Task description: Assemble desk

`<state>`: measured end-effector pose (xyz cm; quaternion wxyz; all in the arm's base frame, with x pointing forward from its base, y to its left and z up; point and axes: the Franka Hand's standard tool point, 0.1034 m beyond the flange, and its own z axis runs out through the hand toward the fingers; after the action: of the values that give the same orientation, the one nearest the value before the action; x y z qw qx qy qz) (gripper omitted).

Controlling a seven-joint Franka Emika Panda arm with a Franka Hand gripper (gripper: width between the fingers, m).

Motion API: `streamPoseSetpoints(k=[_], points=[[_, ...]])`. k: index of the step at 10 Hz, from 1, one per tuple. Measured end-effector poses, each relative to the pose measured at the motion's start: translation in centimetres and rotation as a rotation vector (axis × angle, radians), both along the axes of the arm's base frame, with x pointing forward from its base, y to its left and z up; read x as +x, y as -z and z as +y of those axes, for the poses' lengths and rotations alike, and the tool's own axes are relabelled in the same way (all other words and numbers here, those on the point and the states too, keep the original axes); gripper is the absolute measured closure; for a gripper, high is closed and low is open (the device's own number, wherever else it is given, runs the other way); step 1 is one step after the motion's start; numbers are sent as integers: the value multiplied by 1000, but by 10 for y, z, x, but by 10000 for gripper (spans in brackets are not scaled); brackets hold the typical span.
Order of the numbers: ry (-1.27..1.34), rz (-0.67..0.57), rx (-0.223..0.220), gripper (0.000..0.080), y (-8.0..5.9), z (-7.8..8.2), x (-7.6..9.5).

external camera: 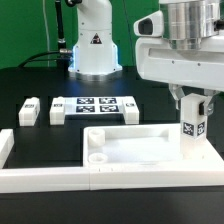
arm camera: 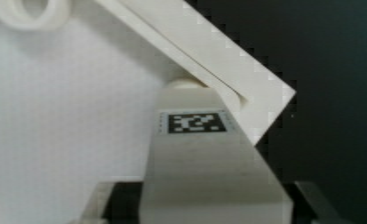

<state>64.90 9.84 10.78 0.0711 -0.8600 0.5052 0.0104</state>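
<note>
The white rimmed tabletop panel (external camera: 135,148) lies flat at the front of the table and fills much of the wrist view (arm camera: 73,110). My gripper (external camera: 192,106) is shut on a white block leg (external camera: 192,126), tag outward, held upright over the panel's corner at the exterior view's right. In the wrist view the leg (arm camera: 199,150) sits between my dark fingers (arm camera: 127,203), above that corner. I cannot tell whether the leg touches the panel. Two more legs (external camera: 28,111) (external camera: 58,110) lie at the exterior view's left.
The marker board (external camera: 97,106) lies behind the panel. Long white L-shaped border rails (external camera: 40,180) run along the front and both sides. The robot base (external camera: 96,45) stands at the back. A round socket (external camera: 97,157) shows in the panel's near left corner.
</note>
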Motion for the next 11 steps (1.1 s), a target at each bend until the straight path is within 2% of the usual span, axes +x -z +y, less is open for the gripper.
streamPoseSetpoints(k=[1,3,6,7,8,9,11], points=[[47,6,3,509,1,2,-1],[281,36,45,509,1,2,0],[437,63,71,509,1,6,-1],[501,73,87,509,1,7,-1],[650,92,126,509,2,5,1],[744,101,146,509,2,7,3],[881,91,161,509,1,8,5]])
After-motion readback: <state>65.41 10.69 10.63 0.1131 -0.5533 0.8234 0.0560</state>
